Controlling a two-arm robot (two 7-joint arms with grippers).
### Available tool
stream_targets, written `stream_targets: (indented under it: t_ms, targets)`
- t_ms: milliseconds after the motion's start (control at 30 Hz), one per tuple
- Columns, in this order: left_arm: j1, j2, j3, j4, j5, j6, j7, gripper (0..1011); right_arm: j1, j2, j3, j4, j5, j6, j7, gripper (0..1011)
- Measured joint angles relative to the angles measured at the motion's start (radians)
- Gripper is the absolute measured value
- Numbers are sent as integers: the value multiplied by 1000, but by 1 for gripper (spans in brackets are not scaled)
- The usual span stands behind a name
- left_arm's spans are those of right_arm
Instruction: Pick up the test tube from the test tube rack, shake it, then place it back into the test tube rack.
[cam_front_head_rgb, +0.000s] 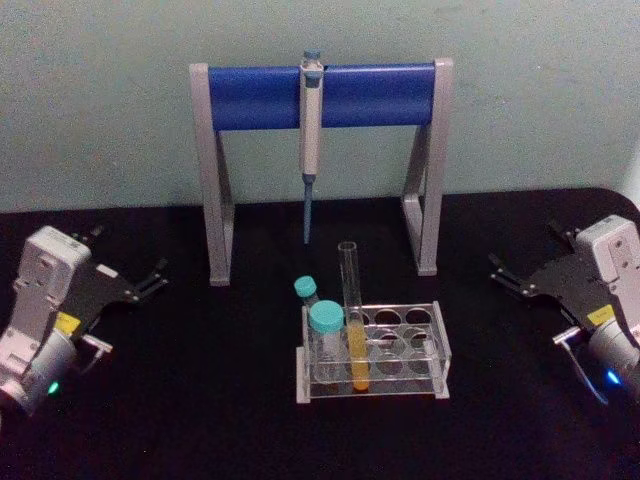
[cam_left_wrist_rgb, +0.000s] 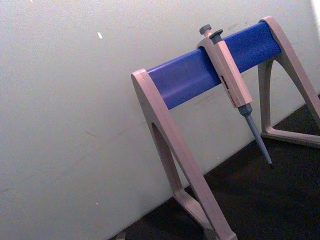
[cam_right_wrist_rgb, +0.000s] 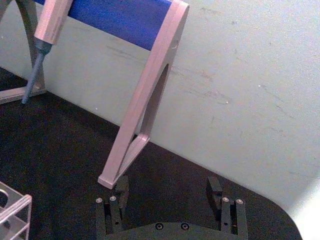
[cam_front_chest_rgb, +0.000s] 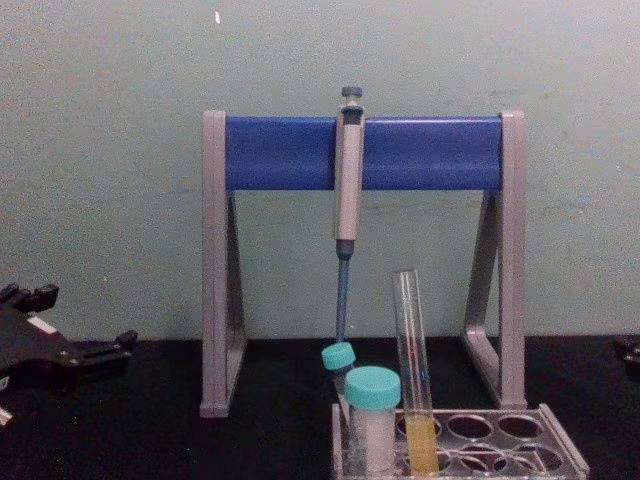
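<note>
Test tube rack (cam_front_head_rgb: 437, 345): on the surface between your two end effectors, well apart from each. Test tube (cam_front_head_rgb: 352, 310): upright in it, just beside a teal-capped vial (cam_front_head_rgb: 326, 335). Left end effector (cam_front_head_rgb: 157, 277), right end effector (cam_front_head_rgb: 503, 274): fingers apart, empty. You should grip bare glass above the liquid, from the vial-free side, lifting straight.

I can read no text, number or brand anywhere here. A yellow sticker (cam_front_head_rgb: 66, 322) sits on the left gripper (cam_front_head_rgb: 153, 279), and another yellow sticker (cam_front_head_rgb: 600, 316) on the right gripper (cam_front_head_rgb: 500, 272), both too small to make out. The dark markings (cam_left_wrist_rgb: 223, 83) on the pipette (cam_left_wrist_rgb: 230, 75) are just a blur.
</note>
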Motion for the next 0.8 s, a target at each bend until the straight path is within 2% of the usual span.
stream_targets:
  t_ms: [133, 300, 567, 800]
  targets:
    - [0, 0, 0, 0, 0, 0, 0, 1001, -15, 3, 11, -20, 4, 7, 14, 1000]
    - [0, 0, 0, 0, 0, 0, 0, 1001, -60, 16, 31, -78, 34, 20, 50, 1000]
    - [0, 0, 0, 0, 0, 0, 0, 1001, -140, 39, 58, -181, 115, 39, 150, 1000]
    - [0, 0, 0, 0, 0, 0, 0, 1001, -167, 45, 68, -240, 195, 65, 258, 1000]
